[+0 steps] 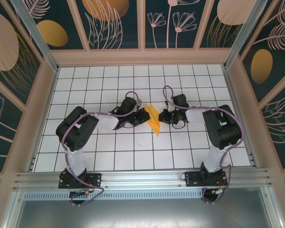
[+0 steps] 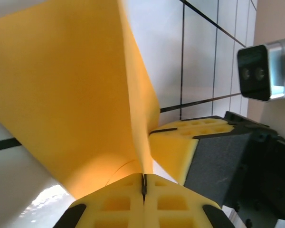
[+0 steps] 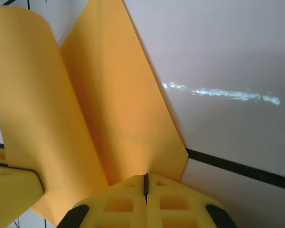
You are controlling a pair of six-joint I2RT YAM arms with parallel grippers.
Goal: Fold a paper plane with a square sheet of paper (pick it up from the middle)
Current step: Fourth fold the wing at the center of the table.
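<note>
**Entry: grippers and paper, mid-fold**

**Left gripper** (image 2: 143,183): its yellow pads are pressing together with no gap, and are pinching the lower edge of the paper (image 2: 71,95) at their seam.

**Right gripper** (image 3: 145,183): it is likewise clenching, pads meeting on the near corner of the same paper. In the left wrist view it is sitting just beside the left gripper, almost touching it.

**Paper** (image 1: 154,121): orange-yellow and thin, it is already showing folds. From above it is reading as a narrow kite shape, and it is hanging between the two grippers over the middle of the surface (image 1: 133,152). Whether its lower tip is touching the grid cannot be told.

**Hazards, as judged**
- Tearing: both grippers are gripping one thin sheet close together, so any pull apart would be loading the short span between them.
- Slipping: each gripper is holding only a sliver of edge, so a twist or quick move could be dragging the paper free.
- Spoiled crease: one flap is curling loosely in the right wrist view, and pressing it now could be setting the fold off-line.
- Collision: the pads are working so near each other that a small inward move could be knocking them together.

**Count**
- Grippers: two, both clamping.
- Arms: two.
- Paper: one piece, two flaps showing.
- Surface: one, white with a dark grid.
</note>
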